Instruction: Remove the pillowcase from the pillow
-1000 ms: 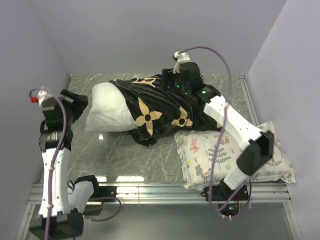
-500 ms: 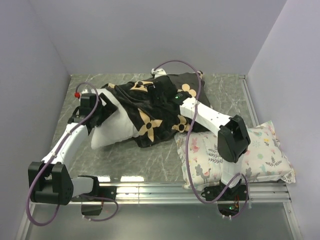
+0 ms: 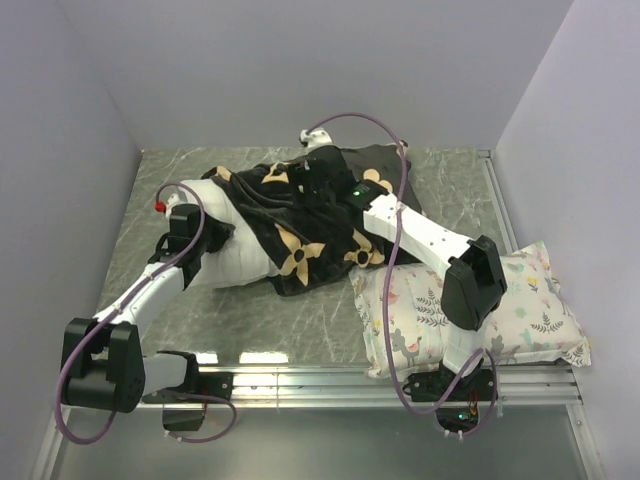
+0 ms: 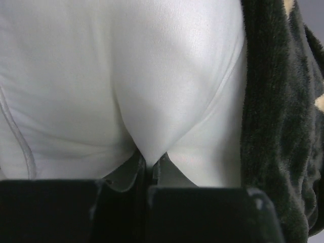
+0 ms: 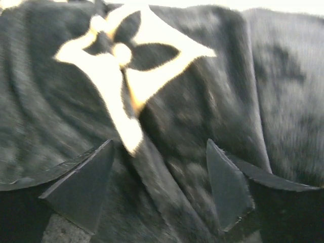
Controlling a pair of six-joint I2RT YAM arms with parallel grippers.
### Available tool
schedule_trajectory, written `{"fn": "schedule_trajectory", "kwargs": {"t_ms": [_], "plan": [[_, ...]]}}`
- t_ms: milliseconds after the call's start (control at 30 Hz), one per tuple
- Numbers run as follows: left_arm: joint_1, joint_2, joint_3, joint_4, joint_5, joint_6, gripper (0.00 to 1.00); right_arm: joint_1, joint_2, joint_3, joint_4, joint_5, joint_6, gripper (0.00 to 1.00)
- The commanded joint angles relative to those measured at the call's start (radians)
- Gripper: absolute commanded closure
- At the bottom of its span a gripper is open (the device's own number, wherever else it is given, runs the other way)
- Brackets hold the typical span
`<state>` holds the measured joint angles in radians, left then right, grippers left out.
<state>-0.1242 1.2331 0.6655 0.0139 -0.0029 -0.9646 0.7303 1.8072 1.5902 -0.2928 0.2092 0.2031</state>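
The black plush pillowcase [image 3: 320, 215] with tan flower motifs covers the right part of the white pillow [image 3: 235, 260], whose left end sticks out bare. My left gripper [image 3: 207, 236] is at that bare end, shut on a pinched fold of the pillow's white cloth [image 4: 152, 136]; the pillowcase edge [image 4: 276, 126] runs down the right of the left wrist view. My right gripper [image 3: 315, 178] is over the far side of the pillowcase [image 5: 167, 101]. Its fingers [image 5: 83, 185] stand open, pressed against the plush, with a ridge of cloth between them.
A smaller pillow with a pastel floral print [image 3: 525, 305] lies at the near right, under the right arm's elbow. The marble tabletop [image 3: 300, 315] is walled on the left, back and right. A metal rail [image 3: 330, 378] runs along the near edge.
The left arm swung in from the left wall to the pillow's bare end and its jaws closed on the white cloth. The right gripper slid left across the pillowcase.
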Motion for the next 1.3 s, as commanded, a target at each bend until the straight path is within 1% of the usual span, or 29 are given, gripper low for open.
{"fn": "schedule_trajectory", "kwargs": {"t_ms": [0, 67, 100, 167, 233, 267, 300, 400, 500, 567, 600, 633, 667, 733, 800, 933, 967, 1033, 1067, 1133, 1167, 1267], "plan": [[-0.044, 0.051, -0.081, -0.160, 0.006, 0.000, 1.00, 0.047, 0.055, 0.147, 0.011, 0.048, -0.105, 0.18], [-0.054, 0.045, -0.089, -0.169, 0.006, -0.002, 1.00, 0.078, 0.104, 0.206, -0.006, 0.064, -0.132, 0.17], [-0.061, 0.036, -0.092, -0.172, 0.006, -0.002, 1.00, 0.089, 0.159, 0.273, -0.015, 0.096, -0.157, 0.16], [-0.069, 0.026, -0.098, -0.183, 0.006, 0.000, 1.00, 0.109, 0.217, 0.344, -0.052, 0.117, -0.171, 0.14], [-0.074, 0.008, -0.101, -0.192, 0.003, 0.000, 1.00, 0.112, 0.318, 0.482, -0.107, 0.160, -0.157, 0.14], [-0.074, -0.010, -0.101, -0.202, -0.026, 0.001, 1.00, 0.113, 0.354, 0.537, -0.180, 0.176, -0.148, 0.14], [-0.074, -0.017, -0.102, -0.207, -0.028, 0.003, 1.00, 0.110, 0.406, 0.615, -0.207, 0.194, -0.139, 0.14], [-0.074, -0.050, -0.099, -0.226, -0.034, 0.006, 1.00, 0.110, 0.451, 0.677, -0.269, 0.278, -0.111, 0.14], [-0.074, -0.072, -0.098, -0.238, -0.040, 0.006, 1.00, 0.092, 0.449, 0.688, -0.318, 0.332, -0.081, 0.15], [-0.074, -0.080, -0.099, -0.239, -0.043, 0.003, 1.00, 0.078, 0.437, 0.673, -0.325, 0.326, -0.073, 0.21], [-0.074, -0.083, -0.101, -0.241, -0.043, 0.001, 1.00, 0.060, 0.423, 0.654, -0.327, 0.314, -0.070, 0.26], [-0.074, -0.089, -0.106, -0.242, -0.046, 0.000, 1.00, 0.054, 0.417, 0.645, -0.328, 0.308, -0.067, 0.52], [-0.074, -0.102, -0.104, -0.244, -0.048, -0.005, 1.00, 0.044, 0.411, 0.637, -0.335, 0.312, -0.064, 0.72], [-0.074, -0.115, -0.104, -0.253, -0.055, -0.008, 1.00, 0.018, 0.393, 0.625, -0.344, 0.317, -0.057, 1.00], [-0.074, -0.127, -0.098, -0.264, -0.065, -0.008, 1.00, -0.005, 0.367, 0.605, -0.350, 0.329, -0.039, 1.00], [-0.074, -0.173, -0.083, -0.319, -0.100, -0.010, 1.00, -0.103, 0.299, 0.562, -0.365, 0.357, 0.019, 1.00], [-0.074, -0.205, -0.080, -0.348, -0.120, -0.013, 1.00, -0.168, 0.273, 0.551, -0.380, 0.348, 0.041, 1.00], [-0.072, -0.240, -0.067, -0.379, -0.141, -0.011, 1.00, -0.241, 0.250, 0.536, -0.396, 0.287, 0.102, 1.00], [-0.072, -0.277, -0.058, -0.420, -0.167, -0.003, 1.00, -0.315, 0.238, 0.524, -0.394, 0.263, 0.119, 1.00], [-0.066, -0.305, -0.032, -0.460, -0.203, 0.009, 1.00, -0.377, 0.198, 0.463, -0.378, 0.217, 0.153, 1.00], [-0.057, -0.331, -0.027, -0.475, -0.221, 0.015, 1.00, -0.420, 0.166, 0.411, -0.349, 0.169, 0.163, 1.00], [-0.038, -0.357, -0.024, -0.486, -0.223, 0.012, 1.00, -0.437, 0.112, 0.320, -0.287, 0.102, 0.183, 1.00]]}}
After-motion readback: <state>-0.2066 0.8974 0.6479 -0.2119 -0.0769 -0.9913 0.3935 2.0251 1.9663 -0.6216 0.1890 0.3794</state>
